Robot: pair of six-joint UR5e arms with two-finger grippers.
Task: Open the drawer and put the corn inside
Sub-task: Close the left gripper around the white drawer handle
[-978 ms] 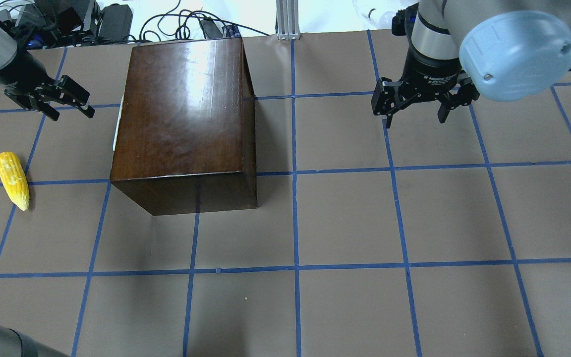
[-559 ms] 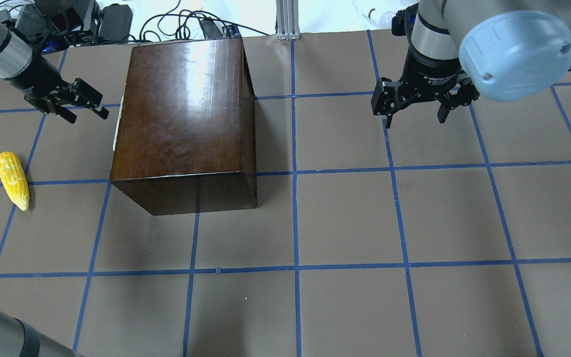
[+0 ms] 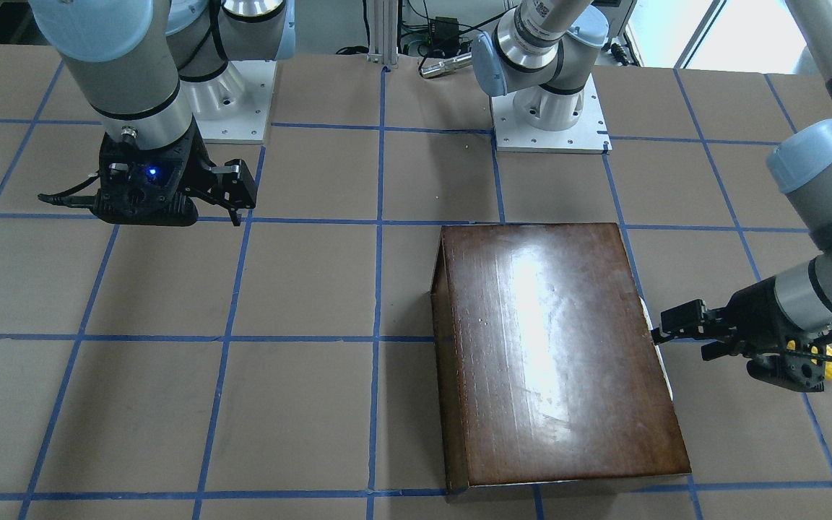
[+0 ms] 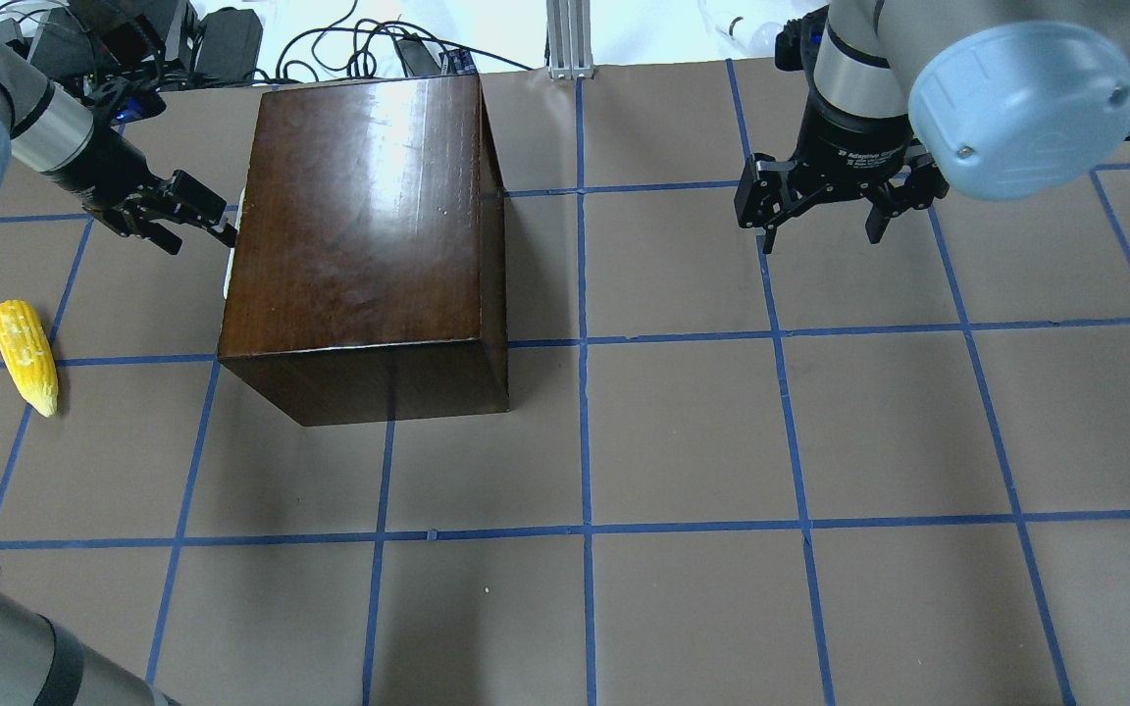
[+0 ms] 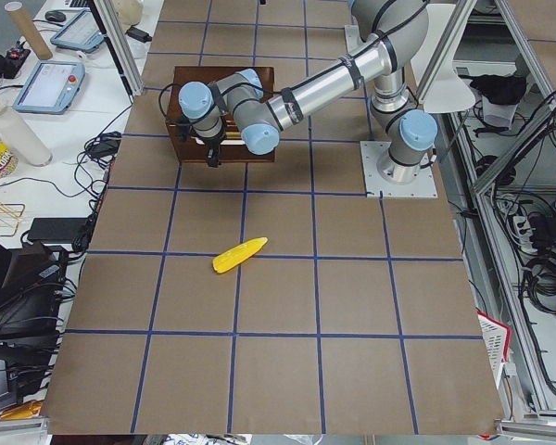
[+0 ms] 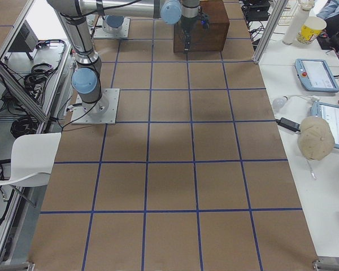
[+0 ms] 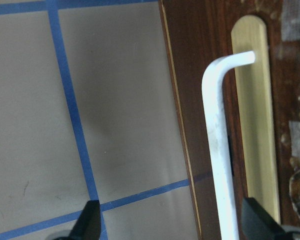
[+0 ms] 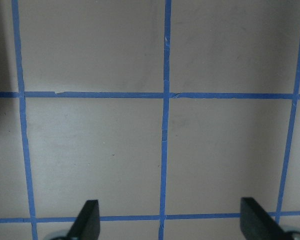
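Corn (image 4: 25, 355), long axis near-far, tip toward robot

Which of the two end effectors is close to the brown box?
The left end effector, open beside the white handle on the box. The right end effector hangs over the table, far from the box.

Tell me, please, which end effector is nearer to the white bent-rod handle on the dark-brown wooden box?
Left. The left end effector is open just beside the handle; the right end effector hangs open beyond the box's far side.
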